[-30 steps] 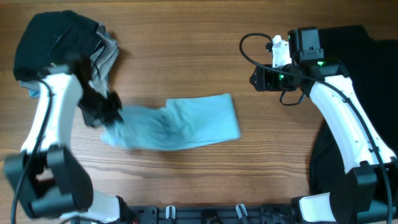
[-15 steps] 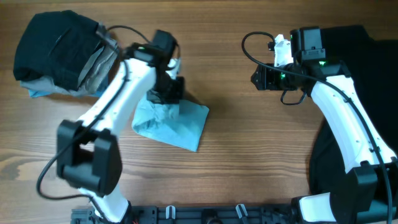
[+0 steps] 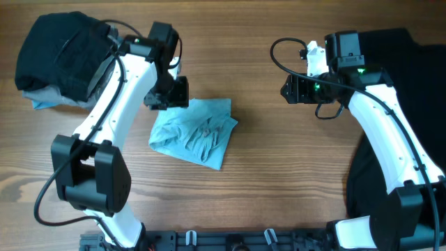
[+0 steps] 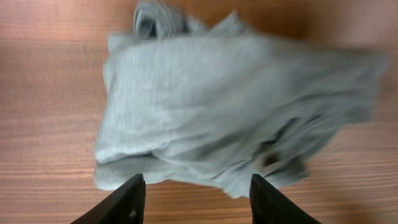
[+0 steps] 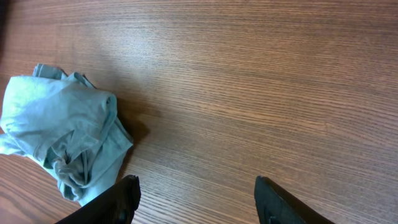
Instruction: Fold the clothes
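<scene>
1. The pale light-blue T-shirt lay crumpled in a rough, bunched square on the wooden table, left of centre. It was wrinkled and not laid flat.
2. The left gripper stood at the T-shirt's upper left edge. In the left wrist view its fingers were parted, nothing lay between them, and the cloth lay beyond the tips. That view was blurred, so contact with the fabric could not be confirmed.
3. The right gripper hung over bare wood, well apart from the T-shirt. In the right wrist view its fingers were spread wide and held nothing.
4. A black garment sat heaped in the far left corner, with a grey piece at its right side and a blue piece showing under its lower edge.
5. A large black shirt lay along the table's right side, partly under the right arm.
</scene>
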Available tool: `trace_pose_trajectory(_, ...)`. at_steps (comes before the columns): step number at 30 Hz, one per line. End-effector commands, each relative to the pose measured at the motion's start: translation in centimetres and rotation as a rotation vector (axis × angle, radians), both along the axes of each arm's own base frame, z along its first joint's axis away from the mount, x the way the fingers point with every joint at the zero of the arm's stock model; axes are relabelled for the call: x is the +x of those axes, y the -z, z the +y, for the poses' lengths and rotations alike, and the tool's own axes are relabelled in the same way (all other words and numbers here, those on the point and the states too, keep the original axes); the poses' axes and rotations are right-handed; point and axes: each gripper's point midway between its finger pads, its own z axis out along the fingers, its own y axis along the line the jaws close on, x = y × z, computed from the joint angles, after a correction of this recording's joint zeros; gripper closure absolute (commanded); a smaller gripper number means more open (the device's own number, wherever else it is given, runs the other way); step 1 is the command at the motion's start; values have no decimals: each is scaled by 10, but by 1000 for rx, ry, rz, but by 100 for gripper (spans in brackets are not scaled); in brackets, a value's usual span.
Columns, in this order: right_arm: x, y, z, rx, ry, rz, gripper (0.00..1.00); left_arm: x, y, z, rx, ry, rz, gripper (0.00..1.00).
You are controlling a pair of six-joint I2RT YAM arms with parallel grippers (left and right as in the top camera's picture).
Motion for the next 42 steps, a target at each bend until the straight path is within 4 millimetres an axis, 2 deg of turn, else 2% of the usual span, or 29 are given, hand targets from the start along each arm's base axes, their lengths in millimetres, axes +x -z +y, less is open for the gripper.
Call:
trace_pose_trajectory(1, 2, -14, 0, 3, -14, -41, 36, -36, 43, 2, -4, 49, 111, 12)
trace_pose_trajectory(2, 2, -14, 0, 1, -17, -43, 36, -42, 55, 4, -1, 49, 122, 8)
trace_pose_trajectory(3, 2, -14, 0, 1, -18, -43, 36, -46, 69, 5, -3, 49, 123, 10)
trace_pose_trajectory(4, 2, -14, 0, 1, -18, -43, 36, -53, 81, 1, -30, 47, 132, 35)
trace_pose_trajectory(5, 2, -14, 0, -3, -28, -44, 36, -61, 87, -4, -72, 44, 158, 73)
trace_pose_trajectory(6, 0, -13, 0, -5, -31, -37, 36, -73, 87, -11, -119, 39, 203, 96)
trace_pose_trajectory(8, -5, -9, -1, -12, -45, -18, 36, -97, 75, -16, -165, 24, 309, 96)
trace_pose_trajectory(11, -7, -7, -1, -17, -59, -7, 36, -113, 56, -12, -157, 21, 337, 94)
trace_pose_trajectory(13, -13, -14, 22, 70, -203, -41, 34, -110, 43, -13, -169, 25, 286, 67)
trace_pose_trajectory(14, -19, -20, 36, 125, -285, -61, 31, -107, 38, -12, -173, 26, 262, 43)
trace_pose_trajectory(15, -24, -22, 49, 156, -349, -74, 25, -99, 25, -11, -186, 22, 209, 36)
trace_pose_trajectory(16, -26, -19, 56, 146, -381, -75, 24, -92, 15, -9, -197, 14, 163, 27)
trace_pose_trajectory(17, -24, -6, 67, 102, -412, -66, 24, -81, 5, -6, -211, -2, 104, 26)
trace_pose_trajectory(18, -22, 8, 75, 67, -426, -51, 32, -69, 1, -3, -225, -13, 43, 60)
trace_pose_trajectory(19, -15, 18, 78, 54, -379, -27, 35, -59, 1, -8, -244, -5, 3, 70)
trace_pose_trajectory(21, 5, 17, 78, 89, -280, -50, 32, -45, 9, -42, -322, 85, -63, 50)
trace_pose_trajectory(22, 10, 14, 75, 98, -253, -62, 31, -42, 19, -47, -274, 141, -88, 43)
trace_pose_trajectory(26, 11, 15, 68, 95, -234, -51, 31, -47, 55, -59, -160, 301, -71, 40)
trace_pose_trajectory(27, 11, 15, 67, 95, -231, -49, 32, -49, 67, -60, -124, 320, -48, 36)
trace_pose_trajectory(28, 10, 16, 67, 95, -231, -48, 32, -50, 79, -55, -66, 331, -27, 38)
trace_pose_trajectory(30, 10, 16, 66, 90, -230, -47, 32, -48, 93, -46, 10, 303, -8, 45)
trace_pose_trajectory(31, 11, 17, 64, 81, -226, -46, 32, -46, 96, -46, 16, 299, -10, 59)
trace_pose_trajectory(33, 12, 18, 61, 62, -218, -48, 32, -53, 88, -55, -29, 275, 13, 96)
trace_pose_trajectory(36, 16, 20, 56, 38, -178, -51, 31, -64, 46, -103, -278, 317, 0, 96)
trace_pose_trajectory(37, 17, 19, 56, 41, -165, -48, 31, -67, 39, -113, -307, 344, -20, 92)
trace_pose_trajectory(38, 17, 20, 55, 37, -163, -48, 31, -73, 38, -120, -307, 369, -14, 75)
trace_pose_trajectory(39, 17, 20, 55, 32, -162, -48, 31, -76, 38, -121, -304, 374, -6, 69)
trace_pose_trajectory(40, 17, 20, 54, 31, -162, -48, 30, -80, 38, -122, -307, 379, 6, 36)
trace_pose_trajectory(42, 17, 20, 54, 31, -161, -47, 27, -86, 39, -119, -298, 376, 33, 25)
